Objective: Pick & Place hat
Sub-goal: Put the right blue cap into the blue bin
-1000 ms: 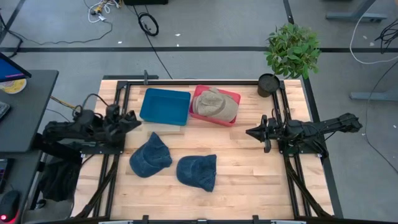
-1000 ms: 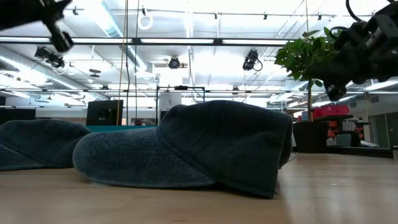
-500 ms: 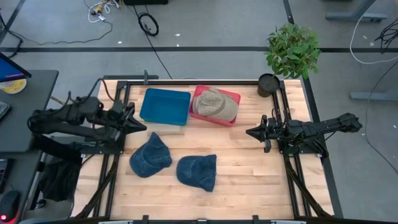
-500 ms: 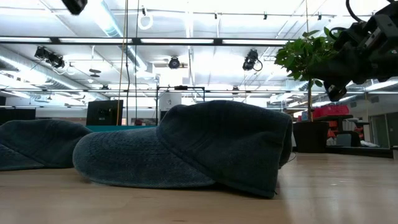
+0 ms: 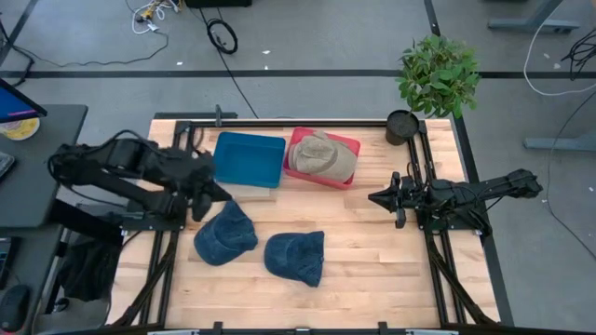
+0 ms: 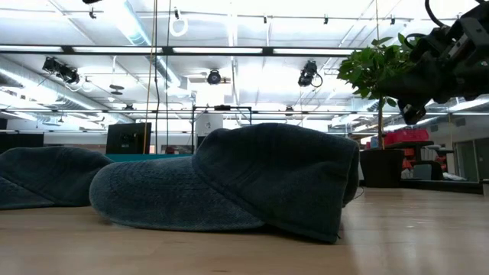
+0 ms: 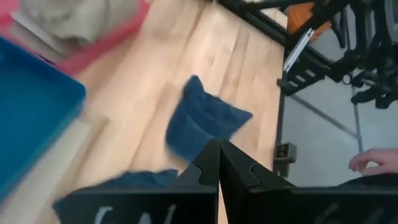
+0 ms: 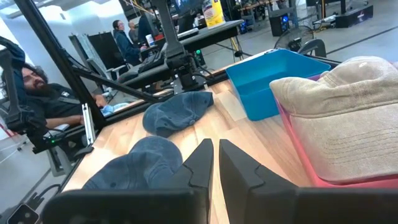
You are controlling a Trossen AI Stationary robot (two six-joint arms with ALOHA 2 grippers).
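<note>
Left gripper: fingers pressing together, holding nothing, hovering beside the left blue hat. Right gripper: fingers together, idling at the table's right side. Second blue hat lying near the front; tan hat sitting in the pink tray, beside the blue tray.

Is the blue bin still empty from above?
Yes, the blue bin holds nothing, while the tan hat lies in the pink bin and two blue hats lie on the table.

Blue hats, beige hat
</note>
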